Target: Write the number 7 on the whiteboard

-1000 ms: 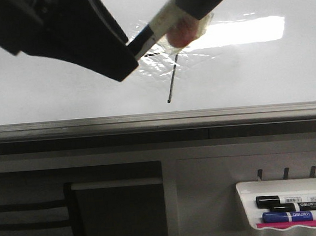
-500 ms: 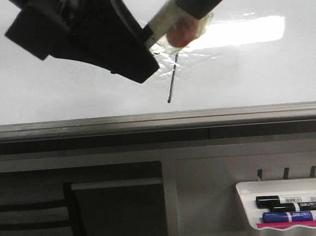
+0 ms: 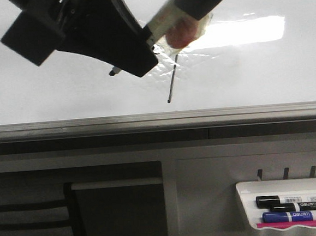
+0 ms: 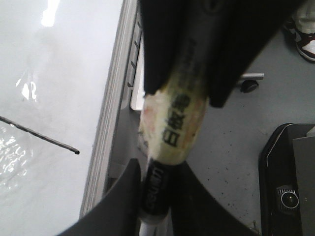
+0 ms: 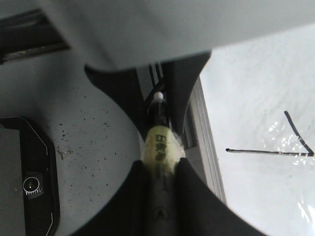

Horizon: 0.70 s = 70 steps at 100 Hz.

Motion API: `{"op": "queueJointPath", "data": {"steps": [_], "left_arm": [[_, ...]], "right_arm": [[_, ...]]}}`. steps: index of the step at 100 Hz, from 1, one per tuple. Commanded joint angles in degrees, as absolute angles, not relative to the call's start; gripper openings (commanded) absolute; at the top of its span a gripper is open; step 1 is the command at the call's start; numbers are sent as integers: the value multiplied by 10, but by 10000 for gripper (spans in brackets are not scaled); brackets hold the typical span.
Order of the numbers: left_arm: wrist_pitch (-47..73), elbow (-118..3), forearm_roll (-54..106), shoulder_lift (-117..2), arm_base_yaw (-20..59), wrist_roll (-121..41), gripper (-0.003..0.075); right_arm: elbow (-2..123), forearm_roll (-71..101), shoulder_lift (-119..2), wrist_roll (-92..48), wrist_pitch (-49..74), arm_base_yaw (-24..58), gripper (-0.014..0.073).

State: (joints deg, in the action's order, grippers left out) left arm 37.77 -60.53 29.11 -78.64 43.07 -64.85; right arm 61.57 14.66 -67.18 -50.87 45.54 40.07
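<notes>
The whiteboard (image 3: 264, 71) fills the upper front view, with glare and a wrinkled shiny patch. Of the number 7, only the slanted downstroke (image 3: 171, 83) shows there; the top stroke is behind my left gripper. The right wrist view shows both strokes of the 7 (image 5: 275, 151). My right gripper (image 3: 185, 9) is shut on a tape-wrapped marker (image 3: 164, 22) over the board. My left gripper (image 3: 142, 53) is shut on the same marker's other end. The left wrist view shows the fingers (image 4: 156, 169) pinching the marker's black band (image 4: 155, 187). The right wrist view shows the right gripper (image 5: 160, 164) around the marker's barrel (image 5: 158, 140).
A grey metal rail (image 3: 158, 119) runs along the board's lower edge. A white marker tray (image 3: 246, 190) at the lower right holds a black marker (image 3: 285, 200) and a blue marker (image 3: 286, 216). A black floor unit shows in the wrist views (image 4: 288, 177).
My left gripper moved right onto the marker's black end, hiding it and the 7's top stroke, then tilted slightly. A small dark tip now pokes out below it. The right gripper stayed put.
</notes>
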Motion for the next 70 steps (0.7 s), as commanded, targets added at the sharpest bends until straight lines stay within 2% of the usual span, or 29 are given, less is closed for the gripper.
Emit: {"op": "queueJointPath", "data": {"steps": [1, 8, 16, 23, 42, 57, 70], "left_arm": [[351, -624, 317, -772, 433, -632, -17], [352, -624, 316, -772, 430, -630, -20], [352, -624, 315, -767, 419, -618, -20], [352, -624, 308, -760, 404, -589, -20], [352, -624, 208, -721, 329, -410, -20], [364, -611, 97, -684, 235, -206, -20], [332, -557, 58, -657, 150, -137, -20]], "right_arm": [[630, 153, -661, -512, 425, 400, 27], [632, 147, -661, -511, 433, 400, 130], [639, 139, -658, -493, 447, 400, 286], [646, 123, -651, -466, 459, 394, 354], [657, 99, -596, -408, 518, 346, 352], [657, 99, -558, -370, 562, 290, 352], [648, 99, -540, -370, 583, 257, 352]]}}
